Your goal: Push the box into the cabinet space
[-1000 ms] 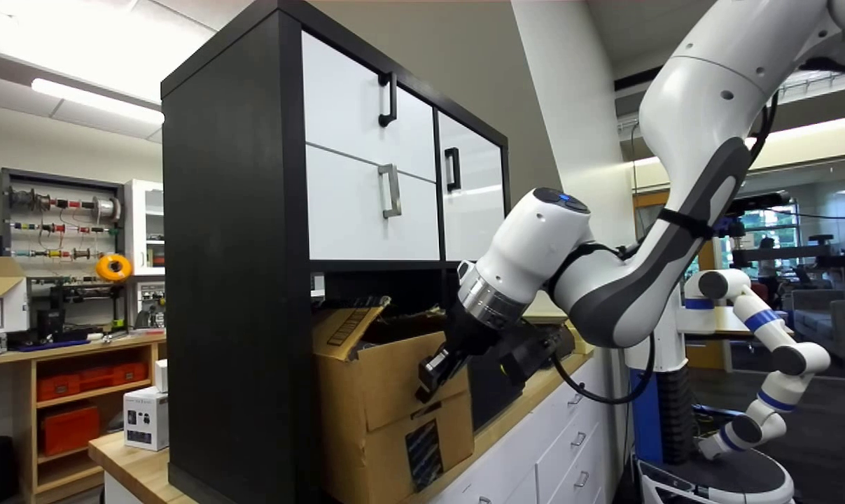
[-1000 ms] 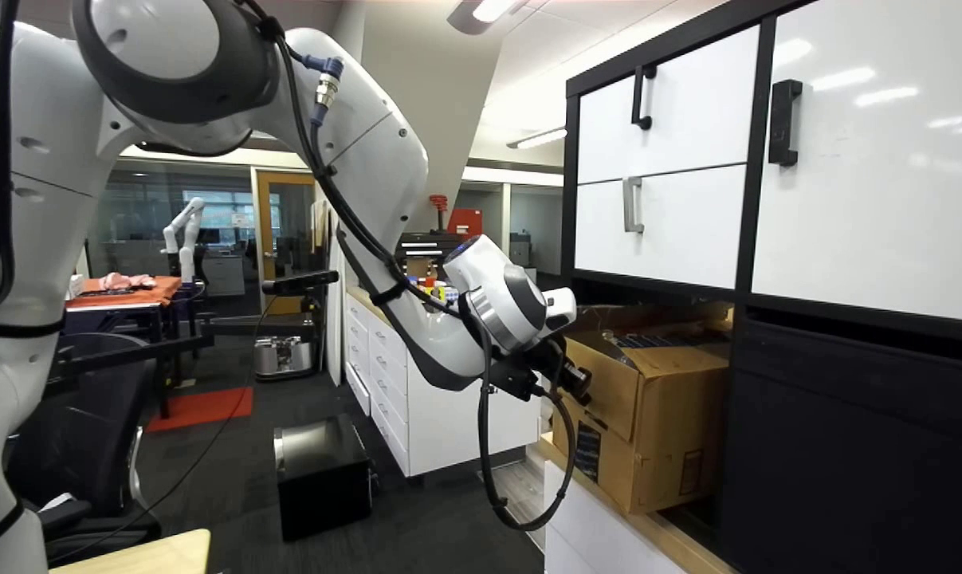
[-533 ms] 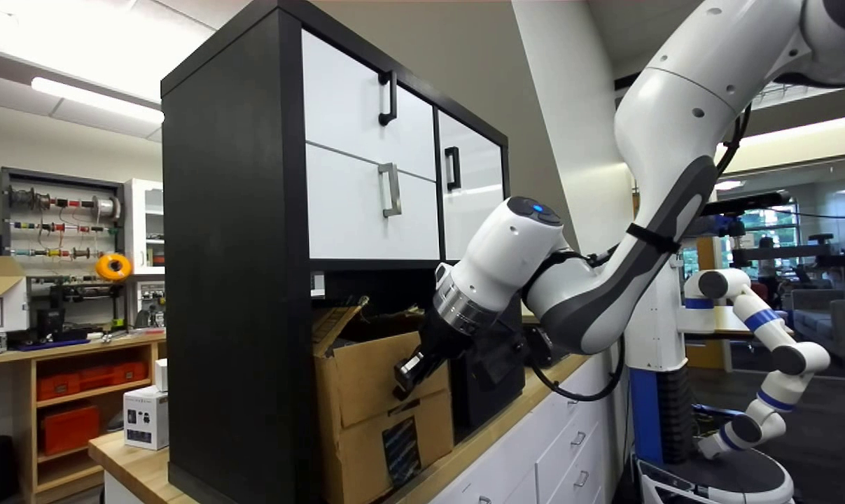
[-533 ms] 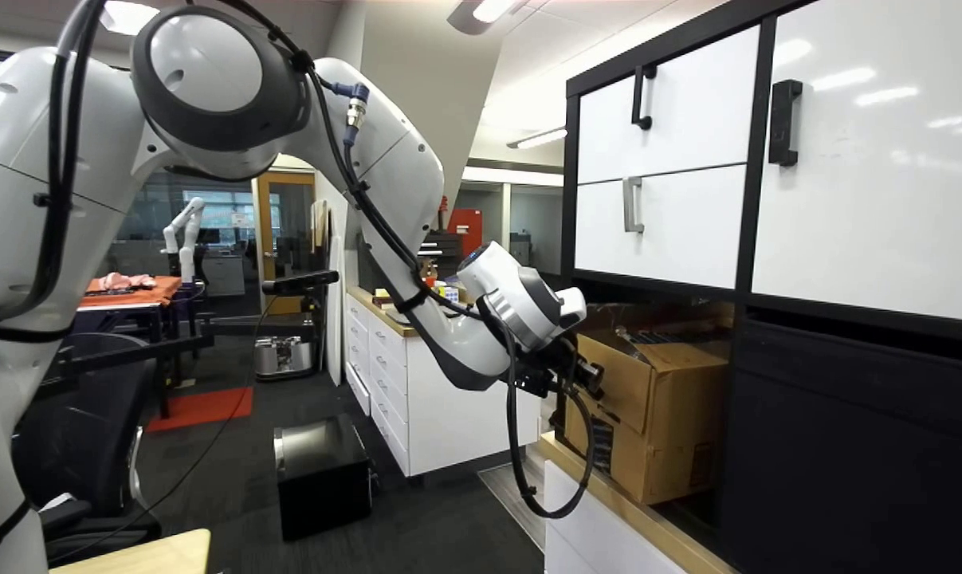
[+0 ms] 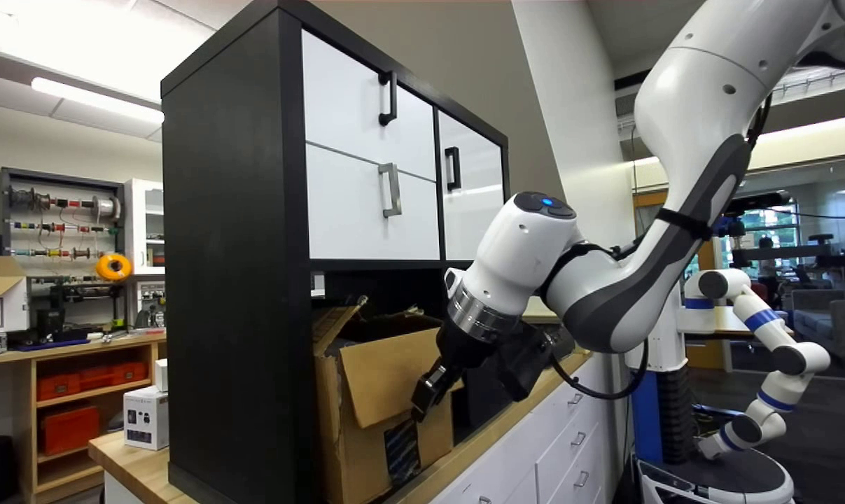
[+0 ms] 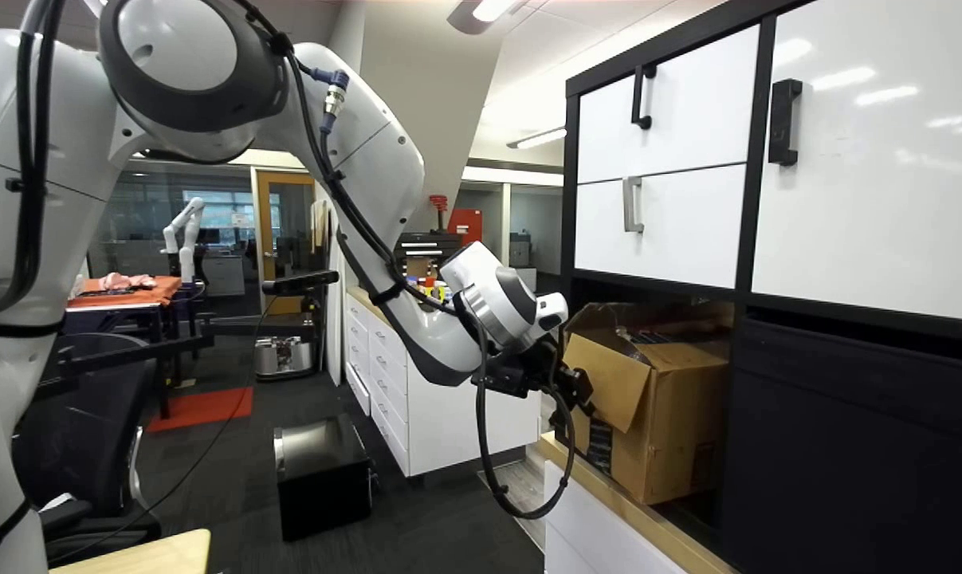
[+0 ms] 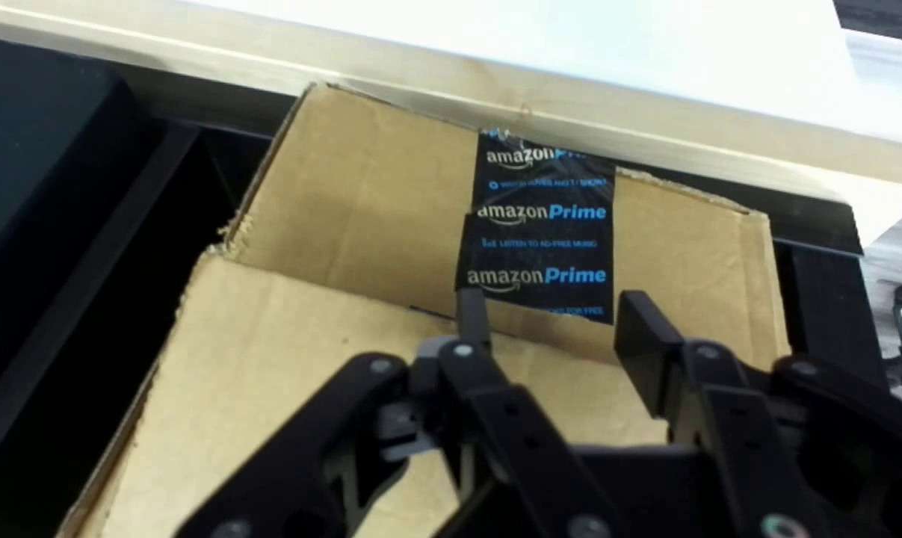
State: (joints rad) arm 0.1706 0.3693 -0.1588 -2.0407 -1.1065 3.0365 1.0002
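Observation:
The brown cardboard box point(image 5: 429, 434) stands in the lower opening of the black cabinet point(image 5: 233, 210); both also show in an exterior view, the box point(image 6: 684, 422) and the cabinet frame point(image 6: 742, 239). Its top is open. A front flap point(image 5: 387, 371) hangs outward, tilted away from the front face, also in an exterior view point(image 6: 608, 383). In the wrist view the box front point(image 7: 391, 172) with black tape lies just inside the counter edge, slightly skewed. My gripper point(image 7: 551, 325) is open and empty, in front of the flap point(image 5: 424, 402). I cannot tell whether it touches the flap.
A wooden counter edge point(image 7: 645, 123) runs along the cabinet front, above white drawers point(image 5: 555, 434). A black bin point(image 6: 847, 454) fills the neighbouring compartment. Drawer handles point(image 5: 390, 189) stick out above the box. A cable loop point(image 6: 488, 478) hangs from my arm.
The box first moved deeper into the cabinet as my gripper advanced against it. Since then my gripper has backed off and dropped slightly, and the front flap has swung outward.

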